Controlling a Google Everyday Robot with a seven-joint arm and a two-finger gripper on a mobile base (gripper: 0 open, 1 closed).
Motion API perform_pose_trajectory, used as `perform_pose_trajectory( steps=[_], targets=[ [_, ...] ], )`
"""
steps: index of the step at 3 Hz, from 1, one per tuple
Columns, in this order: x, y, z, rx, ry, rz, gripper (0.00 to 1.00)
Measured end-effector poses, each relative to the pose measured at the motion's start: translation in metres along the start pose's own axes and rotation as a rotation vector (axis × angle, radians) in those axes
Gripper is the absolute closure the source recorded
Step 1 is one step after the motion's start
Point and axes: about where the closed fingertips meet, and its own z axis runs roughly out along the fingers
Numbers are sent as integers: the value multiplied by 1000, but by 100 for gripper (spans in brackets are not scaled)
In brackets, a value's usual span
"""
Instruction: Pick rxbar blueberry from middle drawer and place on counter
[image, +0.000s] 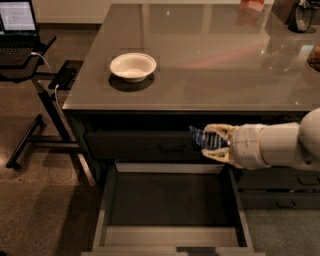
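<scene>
My gripper (212, 143) reaches in from the right and is shut on the rxbar blueberry (204, 138), a small navy-blue wrapped bar with pale print. It holds the bar in the air above the back right of the open middle drawer (170, 199), in front of the closed upper drawer front and just below the counter's edge. The drawer's dark bottom is bare. The glossy grey-brown counter (215, 55) spreads above.
A white bowl (133, 66) sits on the counter's left part. Dark items stand at the counter's far right corner (302, 15). A laptop on a black stand (20, 37) is to the left, with its cable and legs beside the cabinet.
</scene>
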Motion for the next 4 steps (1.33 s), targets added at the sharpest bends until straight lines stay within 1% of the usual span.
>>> perform_pose_trajectory(
  steps=[1, 2, 3, 4],
  targets=[
    [-39, -44, -44, 88, -9, -114, 100],
    [-46, -57, -52, 112, -11, -131, 100],
    [-46, -57, -52, 112, -11, -131, 100],
    [-48, -81, -45, 135, -12, -156, 100]
  ],
)
